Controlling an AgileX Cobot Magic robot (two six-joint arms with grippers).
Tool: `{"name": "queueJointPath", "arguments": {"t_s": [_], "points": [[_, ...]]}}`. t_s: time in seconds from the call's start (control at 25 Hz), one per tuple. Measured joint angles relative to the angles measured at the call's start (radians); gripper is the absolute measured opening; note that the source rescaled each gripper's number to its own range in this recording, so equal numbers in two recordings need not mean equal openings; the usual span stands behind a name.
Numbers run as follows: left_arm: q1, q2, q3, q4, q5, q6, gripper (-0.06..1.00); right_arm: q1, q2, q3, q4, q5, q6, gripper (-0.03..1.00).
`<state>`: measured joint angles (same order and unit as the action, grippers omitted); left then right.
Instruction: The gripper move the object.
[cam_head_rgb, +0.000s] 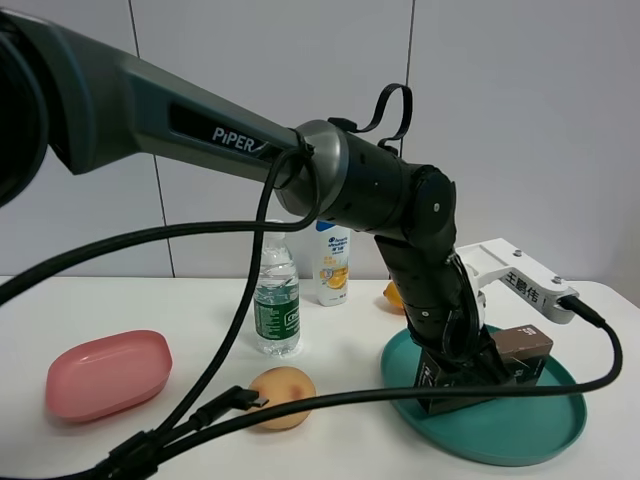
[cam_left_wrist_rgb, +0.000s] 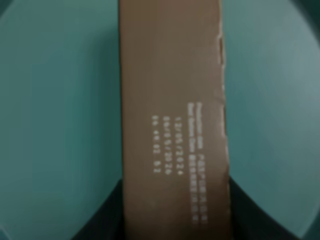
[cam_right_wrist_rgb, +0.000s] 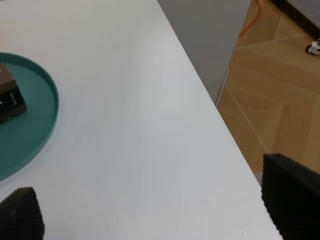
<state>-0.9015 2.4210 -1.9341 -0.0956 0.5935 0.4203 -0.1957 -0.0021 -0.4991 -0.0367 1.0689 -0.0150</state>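
Carton: dark brown, on or just above teal plate, right part of bench; contact unclear. Long axis runs straight out from left pincer, whose 2 fingers clamp its long sides near 1 end. Right pincer: spread apart, empty, over bench near plate.

Left gripper clasps brown carton lying flat on teal plate.

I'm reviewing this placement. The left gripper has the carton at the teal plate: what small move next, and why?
Probably open the left gripper: the carton looks to rest on the plate, well inside its rim, with the fingers against both long sides.
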Motion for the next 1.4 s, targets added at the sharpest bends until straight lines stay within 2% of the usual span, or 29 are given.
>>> {"name": "queueJointPath", "arguments": {"t_s": [0.24, 0.28, 0.32, 0.44, 0.48, 0.56, 0.68, 0.92, 1.04, 1.24, 1.4], "points": [[0.002, 0.000, 0.000, -0.004, -0.037, 0.003, 0.02, 0.000, 0.000, 0.000, 0.000, 0.000, 0.000, 1.00], [0.002, 0.000, 0.000, -0.005, -0.037, 0.003, 0.08, 0.000, 0.000, 0.000, 0.000, 0.000, 0.000, 1.00], [0.002, 0.000, 0.000, -0.007, -0.038, -0.004, 0.22, 0.000, 0.000, 0.000, 0.000, 0.000, 0.000, 1.00], [0.002, 0.000, 0.000, -0.019, -0.041, -0.053, 0.76, 0.000, 0.000, 0.000, 0.000, 0.000, 0.000, 1.00], [0.002, 0.000, 0.000, -0.021, -0.041, -0.067, 0.87, 0.000, 0.000, 0.000, 0.000, 0.000, 0.000, 1.00], [0.002, -0.003, 0.000, -0.022, -0.034, -0.086, 0.95, 0.000, 0.000, 0.000, 0.000, 0.000, 0.000, 1.00], [0.002, -0.026, 0.000, -0.022, -0.027, -0.093, 0.99, 0.000, 0.000, 0.000, 0.000, 0.000, 0.000, 1.00], [0.002, -0.168, -0.010, -0.011, 0.016, -0.130, 0.99, 0.000, 0.000, 0.000, 0.000, 0.000, 0.000, 1.00], [0.004, -0.285, -0.012, 0.084, 0.044, -0.199, 1.00, 0.000, 0.000, 0.000, 0.000, 0.000, 0.000, 1.00], [0.043, -0.444, -0.013, 0.334, 0.103, -0.337, 1.00, 0.000, 0.000, 0.000, 0.000, 0.000, 0.000, 1.00], [0.122, -0.536, -0.013, 0.401, 0.168, -0.404, 1.00, 0.000, 0.000, 0.000, 0.000, 0.000, 0.000, 1.00]]}}
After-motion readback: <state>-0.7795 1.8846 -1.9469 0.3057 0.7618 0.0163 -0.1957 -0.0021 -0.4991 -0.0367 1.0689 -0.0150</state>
